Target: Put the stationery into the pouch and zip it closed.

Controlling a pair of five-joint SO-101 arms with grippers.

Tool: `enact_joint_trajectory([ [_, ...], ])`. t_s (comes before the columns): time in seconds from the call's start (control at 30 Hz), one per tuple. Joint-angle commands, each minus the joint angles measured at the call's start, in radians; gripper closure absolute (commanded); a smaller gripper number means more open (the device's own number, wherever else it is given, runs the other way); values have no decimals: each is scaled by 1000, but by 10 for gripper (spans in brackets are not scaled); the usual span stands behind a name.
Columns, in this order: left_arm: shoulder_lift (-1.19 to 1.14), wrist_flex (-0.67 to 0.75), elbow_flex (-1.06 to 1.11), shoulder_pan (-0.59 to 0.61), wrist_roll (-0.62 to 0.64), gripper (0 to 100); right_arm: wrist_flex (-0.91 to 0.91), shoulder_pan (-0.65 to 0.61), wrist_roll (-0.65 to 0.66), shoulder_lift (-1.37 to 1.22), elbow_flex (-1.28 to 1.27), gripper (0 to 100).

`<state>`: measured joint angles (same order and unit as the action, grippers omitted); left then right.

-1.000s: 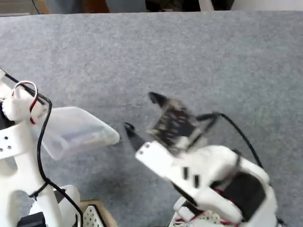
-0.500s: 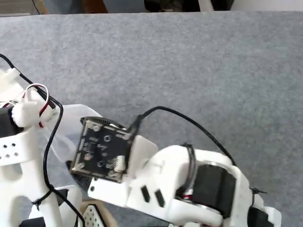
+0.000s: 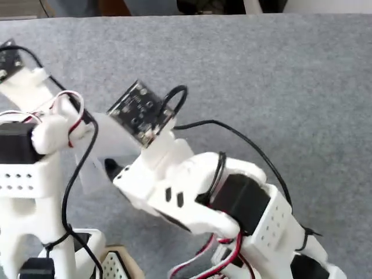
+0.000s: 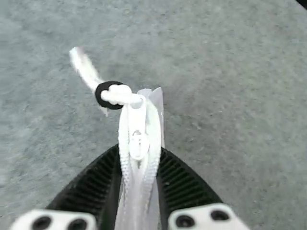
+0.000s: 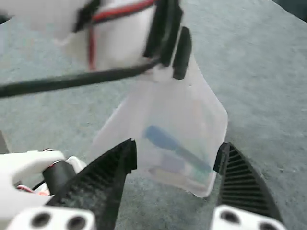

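Observation:
A translucent pouch [image 5: 177,120] hangs upright above the grey table, with a blue pen [image 5: 168,143] and other stationery showing through its lower part. My left gripper [image 4: 139,160] is shut on the pouch's zipper edge [image 4: 139,139]. The slider, its white cord and a black bead [image 4: 112,94] sit just past the fingertips. From the right wrist, that gripper [image 5: 170,45] pinches the pouch's top. My right gripper [image 5: 175,167] is open, one finger on each side of the pouch's lower part. In the high view the pouch [image 3: 107,145] sits between the left arm [image 3: 29,157] and the right arm [image 3: 192,186].
Grey felt [image 3: 279,75] covers the whole table, with open room at the back and right. The two arm bases stand close together at the front edge. A black cable [image 3: 244,142] loops off the right arm.
The right arm has swung left from the table's middle up to the pouch, its open fingers now flanking it. The left arm has shifted toward the back with the pouch.

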<state>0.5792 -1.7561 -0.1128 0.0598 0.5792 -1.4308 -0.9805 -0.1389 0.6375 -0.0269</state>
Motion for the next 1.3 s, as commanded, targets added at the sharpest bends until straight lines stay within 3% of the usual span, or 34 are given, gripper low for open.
enact_joint_trajectory([
  [0.0,17,-5,-84,-33,34,972,26,29,-12,42,-30,724],
  [0.13,17,-5,-77,4,41,972,26,-5,-14,76,-64,803],
  [0.27,17,-5,-74,36,68,972,38,-173,-5,116,-39,910],
  [0.47,17,-3,-45,74,69,972,48,-288,44,54,-142,762],
  [0.8,18,-3,-41,130,69,972,238,-152,49,42,-303,773],
  [1.1,18,-5,-22,130,69,972,267,-87,288,44,-280,773],
  [1.27,18,-5,-18,130,68,971,230,-71,258,77,-211,773],
])
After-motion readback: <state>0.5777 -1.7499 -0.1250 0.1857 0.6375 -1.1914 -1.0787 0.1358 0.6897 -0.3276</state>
